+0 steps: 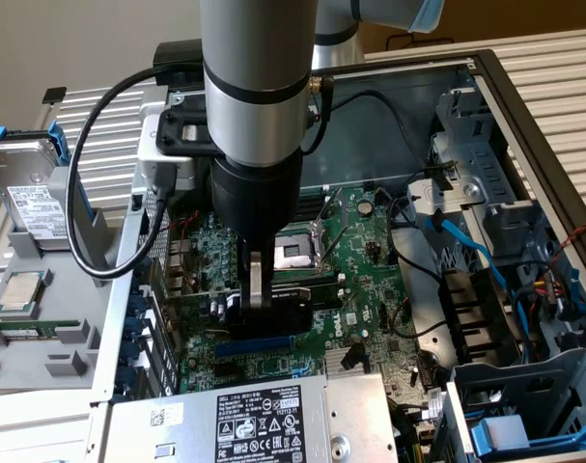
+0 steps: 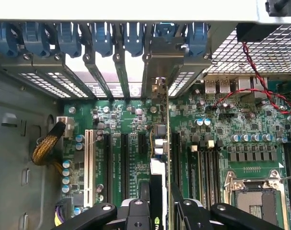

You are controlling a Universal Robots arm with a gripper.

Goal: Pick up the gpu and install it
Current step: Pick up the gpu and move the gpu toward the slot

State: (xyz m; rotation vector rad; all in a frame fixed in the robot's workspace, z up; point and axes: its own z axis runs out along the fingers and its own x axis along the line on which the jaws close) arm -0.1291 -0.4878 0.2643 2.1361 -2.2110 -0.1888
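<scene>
The gpu point(image 1: 291, 309) stands on edge over the green motherboard point(image 1: 370, 241) inside the open computer case, its black cooler facing the exterior view's front. My gripper point(image 1: 259, 297) comes down from above and is shut on the card's upper edge. In the wrist view the gpu point(image 2: 160, 143) runs edge-on between my two fingers point(image 2: 144, 211), in line with a black expansion slot. Its silver bracket point(image 2: 163, 62) sits in the rear opening among the blue latches point(image 2: 131, 38). Whether the card's lower edge is pressed into the slot cannot be told.
The CPU socket point(image 1: 294, 253) lies just behind the card, and a blue slot point(image 1: 259, 345) just in front. A power supply point(image 1: 264, 420) fills the front. Drive cages and blue cables point(image 1: 466, 253) crowd the exterior view's right. A hard drive point(image 1: 32, 193) rests outside the case on the left.
</scene>
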